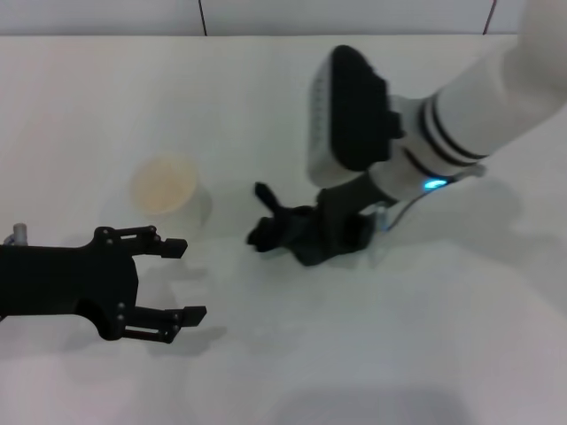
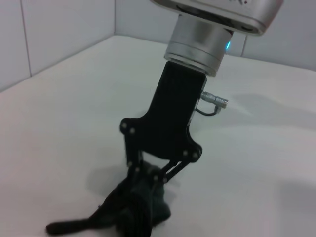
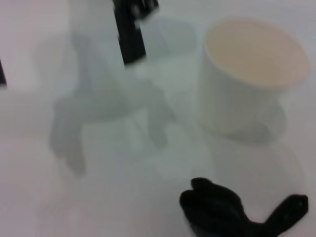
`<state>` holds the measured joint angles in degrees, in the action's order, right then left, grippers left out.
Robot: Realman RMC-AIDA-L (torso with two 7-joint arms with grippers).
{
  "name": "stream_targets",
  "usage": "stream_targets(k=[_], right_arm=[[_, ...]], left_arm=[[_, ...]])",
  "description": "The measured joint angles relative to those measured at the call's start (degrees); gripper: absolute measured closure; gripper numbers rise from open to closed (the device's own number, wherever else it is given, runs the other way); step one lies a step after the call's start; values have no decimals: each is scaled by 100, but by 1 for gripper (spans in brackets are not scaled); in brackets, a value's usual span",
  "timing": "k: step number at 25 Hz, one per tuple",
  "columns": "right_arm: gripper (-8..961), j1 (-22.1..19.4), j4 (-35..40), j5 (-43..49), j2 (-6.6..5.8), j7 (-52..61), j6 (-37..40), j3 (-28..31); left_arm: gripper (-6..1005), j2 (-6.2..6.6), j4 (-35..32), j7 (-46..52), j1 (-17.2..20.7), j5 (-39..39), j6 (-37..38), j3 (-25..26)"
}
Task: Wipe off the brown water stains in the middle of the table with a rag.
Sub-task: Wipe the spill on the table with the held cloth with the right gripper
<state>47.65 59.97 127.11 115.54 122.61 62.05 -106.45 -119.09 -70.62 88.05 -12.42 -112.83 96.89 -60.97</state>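
Observation:
The black rag lies bunched on the white table near its middle. My right gripper is shut on the rag and presses it onto the tabletop. The left wrist view shows this gripper upright over the rag. The rag's loose end also shows in the right wrist view. My left gripper is open and empty, low over the table at the front left, apart from the rag. No brown water stain shows in any view; the spot under the rag is hidden.
A pale translucent cup stands upright left of the rag and behind my left gripper, and it also shows in the right wrist view. A tiled wall runs behind the table's far edge.

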Motion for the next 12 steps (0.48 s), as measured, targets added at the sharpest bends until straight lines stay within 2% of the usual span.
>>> stream_targets(k=[5, 12], right_arm=[[801, -459, 128, 259, -16, -476, 512, 762], [780, -795, 184, 363, -29, -799, 819, 1328]], left_arm=[[115, 0, 4, -5, 12, 17, -4, 11], [116, 0, 4, -44, 21, 22, -23, 78]])
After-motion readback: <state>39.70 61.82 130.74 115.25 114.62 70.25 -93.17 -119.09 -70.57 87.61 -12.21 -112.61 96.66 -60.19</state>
